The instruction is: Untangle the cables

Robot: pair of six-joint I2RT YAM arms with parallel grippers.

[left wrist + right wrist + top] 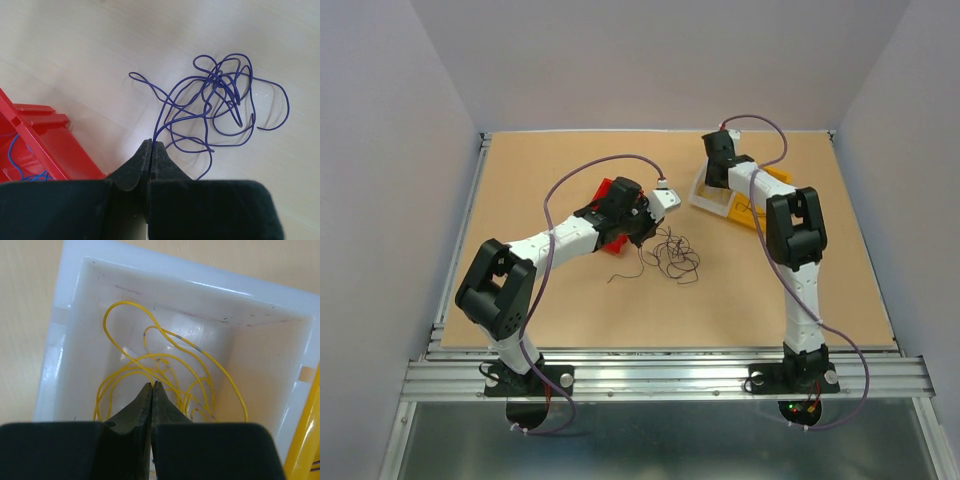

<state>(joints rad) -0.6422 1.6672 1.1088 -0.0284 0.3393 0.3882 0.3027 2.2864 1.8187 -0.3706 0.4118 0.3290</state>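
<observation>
A strand of the hair-thin blue-purple cables (pixel 219 82), tangled just ahead of the tips, is pinched by the left gripper (pixel 151 146), probably to be drawn towards the red plastic bin (pixel 50 145) beside it. The right gripper (pixel 151 386) is closed above yellow wires (pixel 121 302) sorted into a white bin (pixel 57 340).

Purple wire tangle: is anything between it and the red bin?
Nothing visible: only bare tabletop lies between the tangle of thin purple wires and the red plastic bin. The left fingers are shut on one strand.

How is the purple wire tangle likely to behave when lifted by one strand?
Probably floppy: the purple wires lie in loose curls. Likely light, being hair-thin. Crossed loops suggest the clump may drag along whole.
</observation>
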